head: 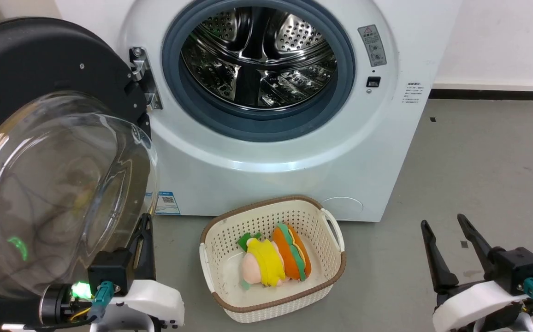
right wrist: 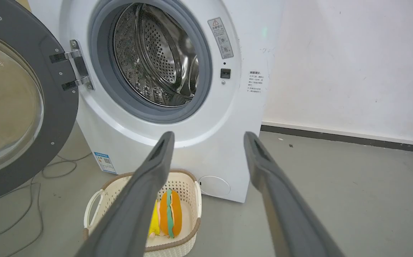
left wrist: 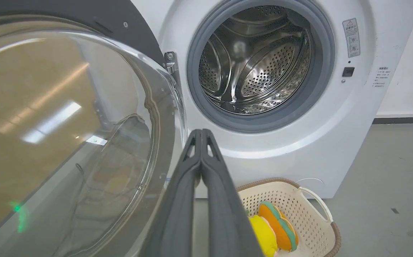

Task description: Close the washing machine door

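Observation:
The washing machine [head: 266, 175] stands white and square ahead, its steel drum [head: 257, 55] exposed inside the grey gasket. The washing machine door [head: 40, 184] hangs wide open at the left on its metal hinge [head: 144, 78], black rim behind a bulging clear glass bowl. My left gripper [head: 145, 220] is shut, fingers pressed together, right beside the bowl's lower right edge; in the left wrist view the left gripper [left wrist: 201, 131] points toward the machine's front with the door [left wrist: 67, 135] at its left. Low on the right, my right gripper [head: 444, 220] stands open and empty, away from the door.
A cream plastic basket [head: 326, 221] with plush toys, a yellow one [head: 266, 260] and an orange one [head: 294, 251], sits on the grey floor before the machine, between my grippers. A white wall [right wrist: 353, 64] runs at the right, and cables [right wrist: 49, 171] lie on the floor under the door.

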Motion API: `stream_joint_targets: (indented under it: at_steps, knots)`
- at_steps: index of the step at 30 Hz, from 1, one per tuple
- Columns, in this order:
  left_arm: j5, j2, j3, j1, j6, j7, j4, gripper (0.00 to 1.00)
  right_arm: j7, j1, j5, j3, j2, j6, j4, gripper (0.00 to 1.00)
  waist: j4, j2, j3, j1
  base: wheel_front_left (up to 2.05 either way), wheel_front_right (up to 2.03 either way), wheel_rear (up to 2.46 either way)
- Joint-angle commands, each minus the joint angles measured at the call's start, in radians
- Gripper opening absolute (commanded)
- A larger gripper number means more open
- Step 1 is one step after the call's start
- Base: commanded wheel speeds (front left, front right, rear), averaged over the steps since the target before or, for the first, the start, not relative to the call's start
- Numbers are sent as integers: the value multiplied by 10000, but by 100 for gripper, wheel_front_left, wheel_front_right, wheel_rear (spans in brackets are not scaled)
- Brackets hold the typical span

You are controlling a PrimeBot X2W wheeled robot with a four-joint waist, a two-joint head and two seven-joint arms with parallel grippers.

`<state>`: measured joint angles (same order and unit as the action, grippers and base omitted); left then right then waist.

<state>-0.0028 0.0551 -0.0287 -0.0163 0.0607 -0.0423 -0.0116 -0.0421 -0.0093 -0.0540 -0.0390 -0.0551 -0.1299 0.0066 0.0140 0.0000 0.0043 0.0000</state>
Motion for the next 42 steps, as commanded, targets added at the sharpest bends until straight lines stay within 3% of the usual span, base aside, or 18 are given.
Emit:
stream_joint_targets:
  at_steps: [1,17,29,42]
  knots:
    - [25,88,-42,-160,98,-111,-144,0,-114,53,-137,-76,10,-2,19,100,48,0,-1,0,0,0,0]
    - [-374,422,389,-823,123,-445,-1313,0,-449,158,-521,-335,16,-3,163,100,645,0,36,0,0,0,0]
    - [-1056,703,1357,-1880,-493,-696,-1659,0,-699,167,-748,-537,21,-3,402,100,1384,0,207,0,0,0,0]
    - [-2503,1030,2638,-3270,-1142,-947,-1401,0,-950,61,-985,-811,26,-4,701,100,2248,0,525,0,0,0,0]
